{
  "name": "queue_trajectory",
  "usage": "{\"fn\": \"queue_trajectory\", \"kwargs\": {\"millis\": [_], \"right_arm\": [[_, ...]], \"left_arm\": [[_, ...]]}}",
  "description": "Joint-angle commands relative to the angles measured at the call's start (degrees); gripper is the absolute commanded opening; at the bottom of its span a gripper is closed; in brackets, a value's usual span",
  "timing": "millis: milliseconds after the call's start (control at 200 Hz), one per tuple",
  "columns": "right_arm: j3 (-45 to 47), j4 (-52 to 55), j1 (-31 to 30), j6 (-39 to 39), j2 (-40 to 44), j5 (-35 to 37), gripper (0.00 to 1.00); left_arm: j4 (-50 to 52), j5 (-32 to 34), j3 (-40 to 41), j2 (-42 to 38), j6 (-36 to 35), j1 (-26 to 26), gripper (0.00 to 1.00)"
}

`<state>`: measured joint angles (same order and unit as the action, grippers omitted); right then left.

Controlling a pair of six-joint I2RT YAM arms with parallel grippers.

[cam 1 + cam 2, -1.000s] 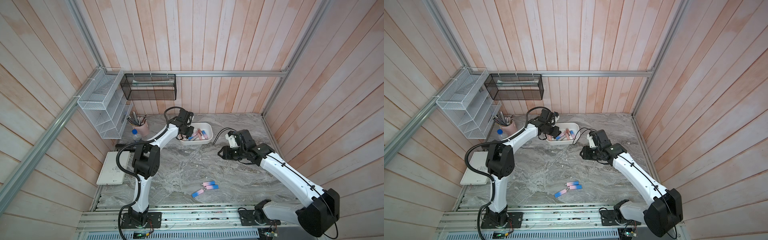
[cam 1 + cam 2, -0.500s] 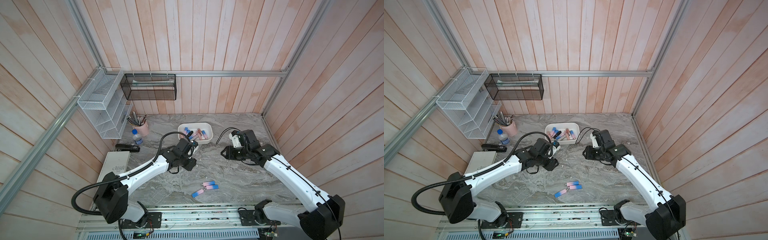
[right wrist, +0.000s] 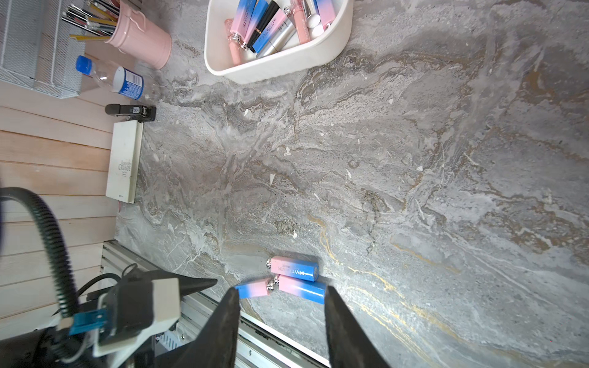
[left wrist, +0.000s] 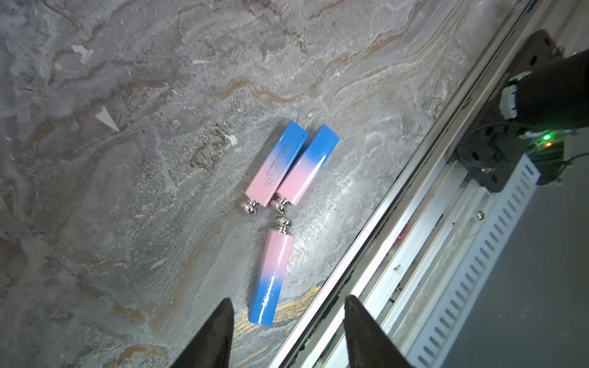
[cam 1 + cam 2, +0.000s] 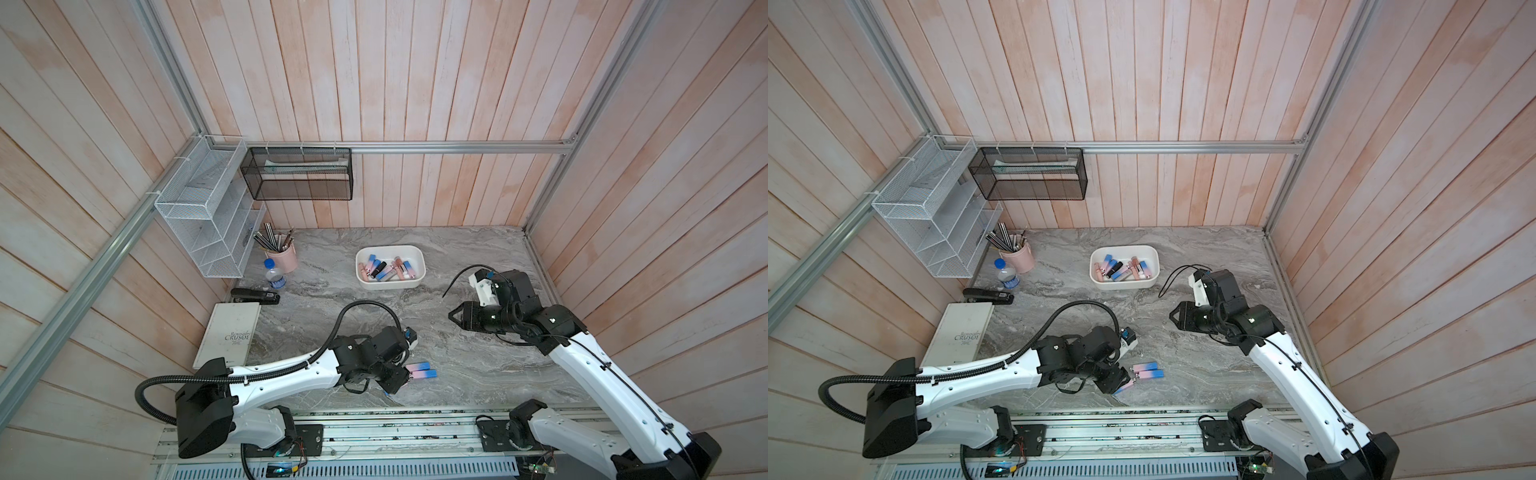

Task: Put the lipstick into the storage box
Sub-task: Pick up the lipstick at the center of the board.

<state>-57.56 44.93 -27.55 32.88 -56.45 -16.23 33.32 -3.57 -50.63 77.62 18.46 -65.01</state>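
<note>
The left gripper [image 4: 288, 299] hangs low over the near edge of the table [image 4: 127, 191]. Its jaws stand moderately apart with nothing held between them. Just ahead of the tips lies one pink-and-blue lipstick [image 4: 272, 270], flat on the marble, its blue end between the two fingers but closer to one of them. A closing stroke from here would likely have that finger arrive first and shove or twist the glossy tube instead of pinching it.

Its silver knob almost touches the knobs of two more lipsticks [image 4: 290, 165] lying side by side just beyond. Any push along the tube's length could knock that pair askew and make later picks harder.

Close on the near side runs the aluminium rail [image 4: 398, 242] at the table's edge. A fingertip descending off line may strike it, and a tube nudged that way could slide into the groove beside it, out of reach.

The storage box [image 5: 390, 286] sits well apart at the far middle of the table. It already holds a heap of lipsticks, so a release from too high might bounce one off the pile.

The right gripper [image 5: 455, 319] hovers right of centre, its jaws also parted and empty. It could crowd the carry if it drifts left.
</note>
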Motion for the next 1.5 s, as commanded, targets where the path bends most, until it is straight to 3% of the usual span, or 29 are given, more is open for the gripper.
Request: {"fn": "queue_trajectory", "kwargs": {"millis": [0,750,800,890,1030,1496], "right_arm": [[1.7,1.8,0.1,2.8,2.1,-1.5,0.45],[0.4,4.1,-0.3,5.1,6.5,-1.2,0.46],[0.5,4.2,-0.3,5.1,6.5,-1.1,0.46],[0.7,4.3,-0.3,5.2,6.4,-1.1,0.46],[0.7,3.9,-0.3,5.1,6.0,-1.2,0.46],[1.1,1.7,-0.3,3.9,2.1,-1.3,0.46]], "left_arm": [[0.0,3.4,1.1,1.2,2.0,-2.1,0.58],[-7.7,4.0,5.3,10.4,1.3,-3.3,0.57],[-7.9,4.0,5.4,10.8,1.1,-3.3,0.54],[-7.9,3.8,5.3,11.2,0.7,-3.3,0.37],[-7.3,3.9,5.1,11.3,0.0,-3.2,0.23],[-6.0,2.6,3.5,14.9,-2.3,-1.2,0.22]]}}
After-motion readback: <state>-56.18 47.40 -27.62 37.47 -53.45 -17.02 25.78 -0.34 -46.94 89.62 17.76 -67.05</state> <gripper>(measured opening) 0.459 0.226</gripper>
